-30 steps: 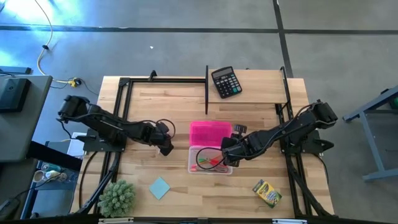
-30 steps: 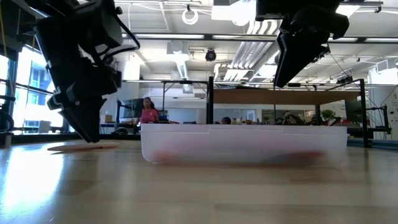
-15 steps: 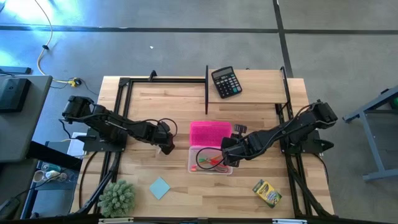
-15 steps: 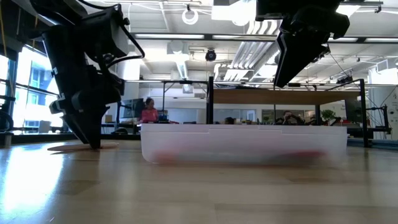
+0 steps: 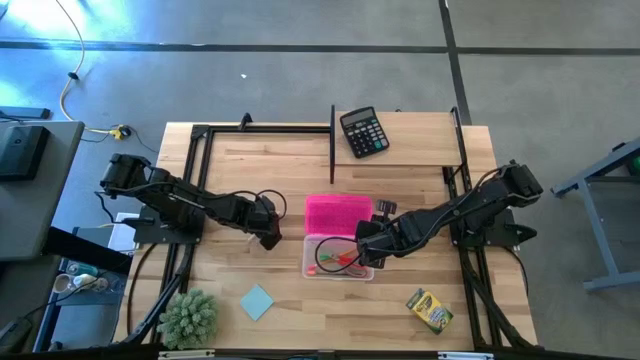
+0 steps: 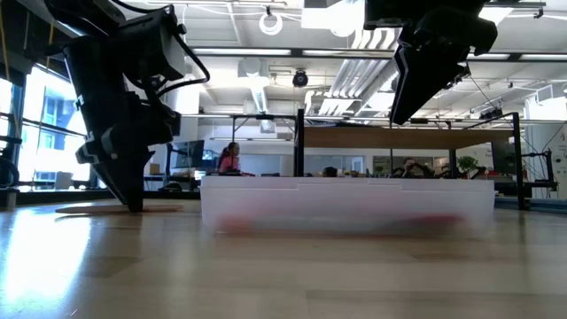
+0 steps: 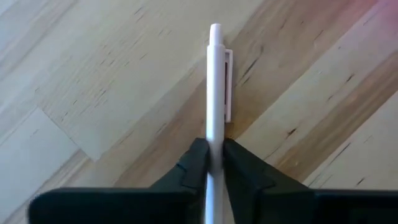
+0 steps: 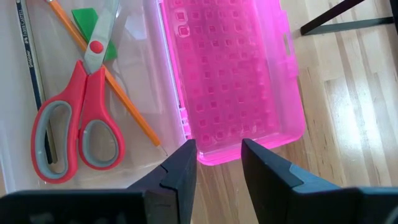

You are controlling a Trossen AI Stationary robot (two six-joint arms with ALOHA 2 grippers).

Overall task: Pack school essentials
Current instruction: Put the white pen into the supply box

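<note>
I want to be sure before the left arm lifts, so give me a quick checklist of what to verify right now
1. Left gripper fingers closed on the white pen: ok, they pinch its barrel in the left wrist view.
2. Pen lifted off the table: cannot tell; it lies close along the wood.
3. Clear case open to receive: ok, its pink lid is folded back.
4. Contents settled: ok, red-handled scissors, orange pencil and green eraser lie inside.
5. Right gripper out of the way: not ok, it hovers open at the case's edge.
6. Still unpacked: crayon box and blue notepad on the table.
</note>
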